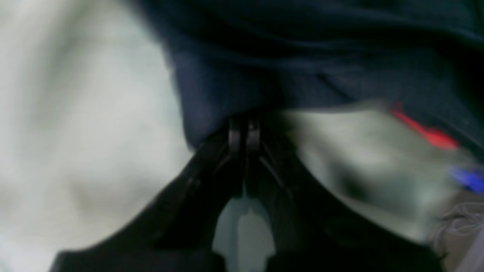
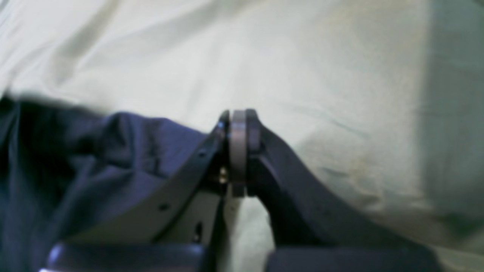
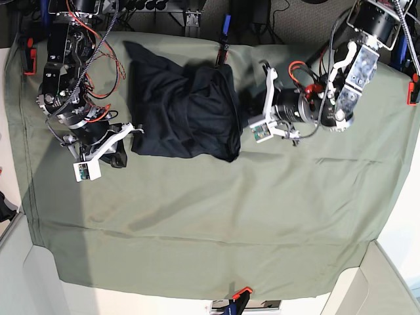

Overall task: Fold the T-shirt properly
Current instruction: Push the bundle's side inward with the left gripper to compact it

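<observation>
The T-shirt (image 3: 184, 111) lies bunched in a dark heap on the olive table cloth (image 3: 230, 216), left of the middle at the back. My left gripper (image 3: 244, 128) reaches its right edge. In the left wrist view that gripper (image 1: 244, 130) is shut, its tips pinching the lower edge of the T-shirt (image 1: 302, 56). My right gripper (image 3: 133, 129) sits at the heap's lower left corner. Seen from the right wrist, this gripper (image 2: 240, 124) is shut; T-shirt fabric (image 2: 94, 162) lies against its left finger, and none shows between the tips.
Clamps hold the cloth at its edges: orange (image 3: 239, 292) in front, blue (image 3: 226, 26) at the back, red (image 3: 29, 59) left and red (image 3: 412, 88) right. Red cables (image 3: 305, 75) loop by the left arm. Pale walls rise at the front corners.
</observation>
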Action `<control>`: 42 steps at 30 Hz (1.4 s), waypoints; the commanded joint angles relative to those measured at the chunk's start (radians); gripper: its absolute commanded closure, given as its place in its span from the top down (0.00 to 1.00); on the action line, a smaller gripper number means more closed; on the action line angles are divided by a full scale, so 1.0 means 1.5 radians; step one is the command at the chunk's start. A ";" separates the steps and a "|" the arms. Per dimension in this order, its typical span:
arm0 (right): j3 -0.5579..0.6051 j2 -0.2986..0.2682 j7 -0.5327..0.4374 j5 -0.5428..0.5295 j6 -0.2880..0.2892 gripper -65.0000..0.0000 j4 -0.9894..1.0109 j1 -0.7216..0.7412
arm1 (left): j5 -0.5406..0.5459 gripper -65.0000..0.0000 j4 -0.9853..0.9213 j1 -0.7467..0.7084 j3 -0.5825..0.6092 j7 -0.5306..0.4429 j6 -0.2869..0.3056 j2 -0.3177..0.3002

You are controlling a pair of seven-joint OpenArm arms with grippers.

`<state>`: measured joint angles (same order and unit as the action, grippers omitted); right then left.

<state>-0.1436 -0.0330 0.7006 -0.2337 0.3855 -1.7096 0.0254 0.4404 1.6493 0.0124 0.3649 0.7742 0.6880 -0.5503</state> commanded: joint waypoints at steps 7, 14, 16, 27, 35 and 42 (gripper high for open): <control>0.000 -0.002 -0.016 -0.006 0.003 0.00 -0.011 0.010 | 0.008 0.00 -0.096 0.080 -0.005 -0.056 -0.003 -0.008; 0.000 -0.002 -0.015 -0.006 0.003 0.00 -0.011 0.009 | 0.007 0.00 -0.222 0.205 -0.005 -0.070 -0.001 0.043; 0.000 -0.002 -0.015 -0.006 0.003 0.00 -0.011 0.008 | 0.008 0.00 -0.268 0.242 -0.005 -0.070 0.007 0.066; 0.000 -0.007 -0.013 0.020 0.003 0.00 -0.007 0.007 | 0.248 0.00 -0.197 0.250 -0.056 0.077 0.007 -0.025; 0.000 -0.032 -0.024 0.019 0.002 0.00 -0.007 0.009 | 0.239 0.00 0.055 0.042 -0.082 0.085 0.007 -0.141; 0.000 -0.032 -0.025 0.019 0.002 0.00 0.001 0.009 | 0.178 0.00 0.144 -0.069 -0.082 0.078 0.007 -0.067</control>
<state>-0.1425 -0.0750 0.6872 -0.1951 0.3851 -1.6955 0.0223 0.6971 1.8511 -0.1089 0.2516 0.9119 0.6960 -0.6327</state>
